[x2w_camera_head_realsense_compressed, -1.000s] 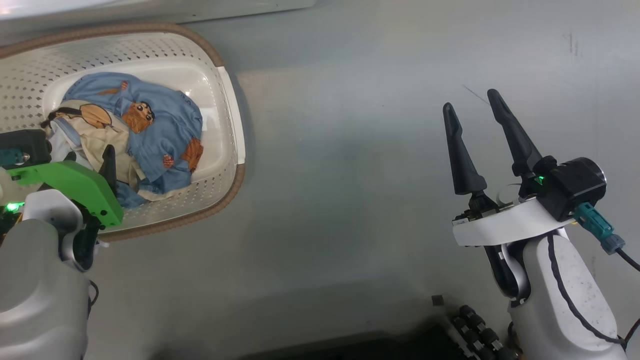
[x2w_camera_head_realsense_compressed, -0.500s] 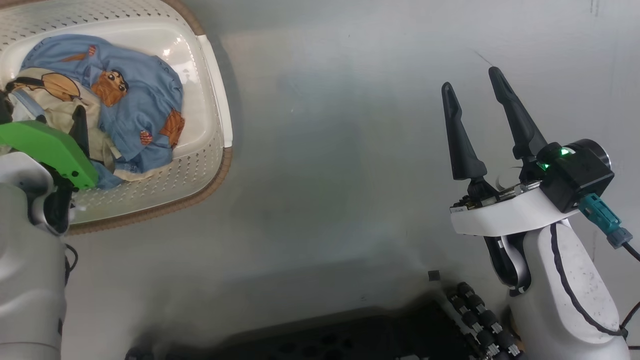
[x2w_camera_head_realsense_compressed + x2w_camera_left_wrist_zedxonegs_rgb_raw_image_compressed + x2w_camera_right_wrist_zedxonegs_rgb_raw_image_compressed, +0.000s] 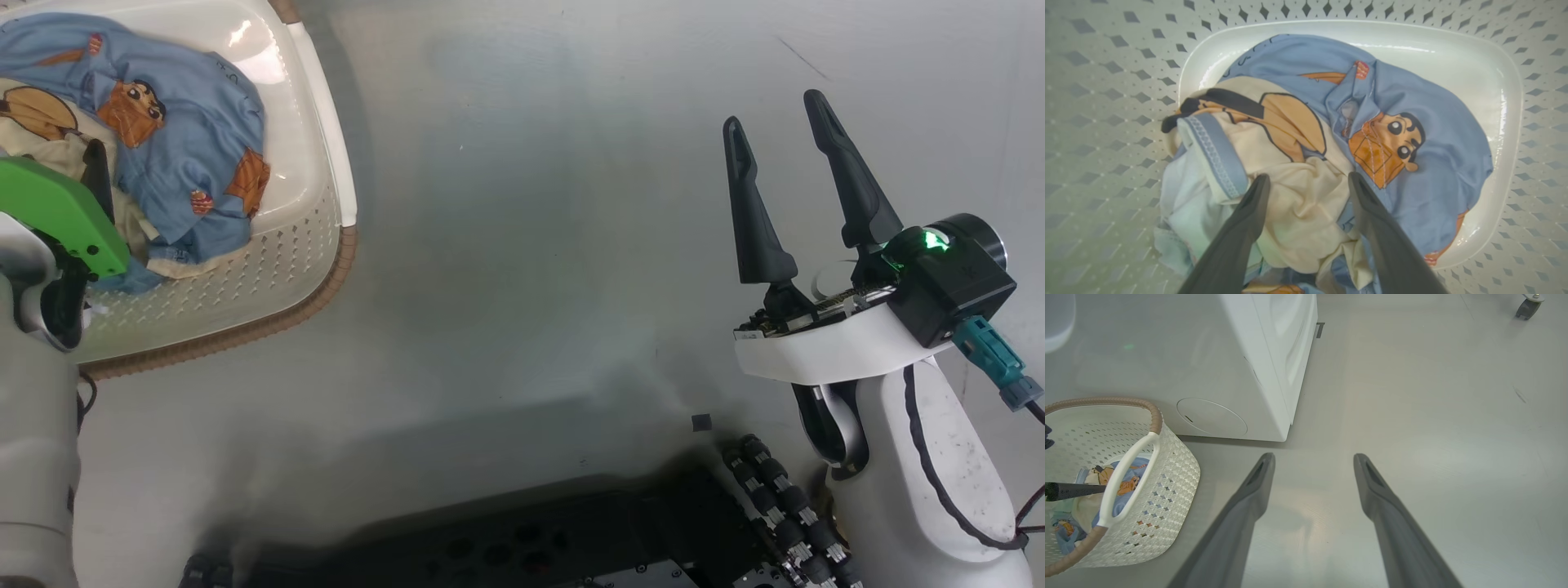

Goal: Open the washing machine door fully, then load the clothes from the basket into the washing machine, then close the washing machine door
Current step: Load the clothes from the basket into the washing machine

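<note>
The basket (image 3: 318,245) stands on the floor at the upper left of the head view, with the clothes (image 3: 188,131) bundled in its bottom. My left gripper (image 3: 1308,178) reaches down into the basket (image 3: 1106,61). It is open, and its fingertips straddle a cream fold of the clothes (image 3: 1437,163). My right gripper (image 3: 771,110) hangs open over bare floor at the right, holding nothing. In the right wrist view this gripper (image 3: 1313,457) points at the floor beside the washing machine (image 3: 1249,355), with the basket (image 3: 1167,469) at the left. The washing machine door is mostly out of view.
Grey floor lies between the basket and my right arm. My dark base (image 3: 531,547) shows along the bottom edge of the head view, with a small black square (image 3: 700,422) on the floor near it. A caster wheel (image 3: 1529,304) stands far off.
The head camera has shifted, so the basket now sits further up and left in the picture. My left gripper stays open in the basket over the clothes. The right gripper stays open.
</note>
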Available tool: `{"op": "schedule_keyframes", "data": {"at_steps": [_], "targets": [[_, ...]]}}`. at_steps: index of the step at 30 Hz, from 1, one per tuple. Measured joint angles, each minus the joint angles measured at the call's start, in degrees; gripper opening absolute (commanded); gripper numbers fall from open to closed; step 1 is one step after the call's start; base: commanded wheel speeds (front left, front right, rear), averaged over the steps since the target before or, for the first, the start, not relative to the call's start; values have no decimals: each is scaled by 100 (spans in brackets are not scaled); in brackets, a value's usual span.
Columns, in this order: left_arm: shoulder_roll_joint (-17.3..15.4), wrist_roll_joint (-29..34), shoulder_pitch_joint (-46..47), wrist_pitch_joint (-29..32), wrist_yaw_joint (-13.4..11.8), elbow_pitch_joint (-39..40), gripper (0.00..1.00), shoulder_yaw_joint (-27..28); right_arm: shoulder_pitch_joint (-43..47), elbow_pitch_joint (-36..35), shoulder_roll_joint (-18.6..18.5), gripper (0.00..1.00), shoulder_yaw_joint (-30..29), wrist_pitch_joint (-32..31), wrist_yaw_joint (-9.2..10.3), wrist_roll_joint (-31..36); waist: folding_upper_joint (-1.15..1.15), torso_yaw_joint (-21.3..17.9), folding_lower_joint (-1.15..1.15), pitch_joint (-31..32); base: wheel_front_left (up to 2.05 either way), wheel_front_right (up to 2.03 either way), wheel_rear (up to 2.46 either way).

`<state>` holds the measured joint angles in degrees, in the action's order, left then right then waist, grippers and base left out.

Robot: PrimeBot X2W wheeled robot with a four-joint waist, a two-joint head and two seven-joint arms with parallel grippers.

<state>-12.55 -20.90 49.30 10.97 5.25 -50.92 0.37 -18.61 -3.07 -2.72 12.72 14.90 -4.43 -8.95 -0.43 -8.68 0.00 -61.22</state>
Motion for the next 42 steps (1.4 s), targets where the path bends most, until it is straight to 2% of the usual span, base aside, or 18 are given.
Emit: {"op": "schedule_keyframes", "data": {"at_steps": [6, 17, 18, 19, 20, 21, 23, 25, 26, 37, 42], "targets": [[-94, 98, 176, -1, -89, -190, 100, -37, -64, -119, -1, 100, 65, 0, 2, 0, 0, -41, 0, -143, 0, 0, 0], [-78, 246, 349, -80, -101, -578, 100, -261, -1, -209, -1, 100, 62, 0, 47, 108, 0, -98, 0, -214, 0, 0, 0], [-73, 275, 369, -104, -101, -600, 88, -274, 23, -222, -1, 100, 57, 0, 48, 121, 0, -101, 0, -214, 0, 0, 0], [-64, 282, 383, -145, -101, -611, 88, -280, 44, -231, -1, 100, 51, 0, 48, 134, 0, -103, 0, -213, 0, 0, 0], [-53, 282, 398, -158, -101, -624, 74, -283, 52, -240, -1, 100, 42, 0, 48, 147, 0, -105, 0, -212, 0, 0, 0], [-40, 282, 417, -190, -101, -646, 53, -294, 58, -252, -1, 100, 32, 0, 48, 153, 0, -107, 0, -212, 0, 0, 0], [-3, 282, 463, -252, -100, -682, 37, -308, 65, -269, -1, 100, 20, 0, 48, 162, 0, -110, 0, -211, 0, 0, 0], [45, 282, 508, -296, -99, -720, 3, -330, 77, -285, -1, 100, 9, 0, 48, 165, 0, -110, 0, -211, 0, 0, 0], [66, 282, 521, -319, -98, -740, 0, -338, 92, -293, -1, 100, 0, 0, 49, 174, 0, -110, 0, -211, 0, 0, 0], [86, 281, 623, -513, -24, -969, 0, -347, 118, -336, -1, 100, -27, 0, 53, 193, 0, -71, 0, -206, 0, 0, 0], [146, 167, 649, -793, -13, -1035, 0, -226, 19, -302, -1, 100, -66, 0, 54, 185, 0, -31, 0, -159, 0, 0, 0]]}}
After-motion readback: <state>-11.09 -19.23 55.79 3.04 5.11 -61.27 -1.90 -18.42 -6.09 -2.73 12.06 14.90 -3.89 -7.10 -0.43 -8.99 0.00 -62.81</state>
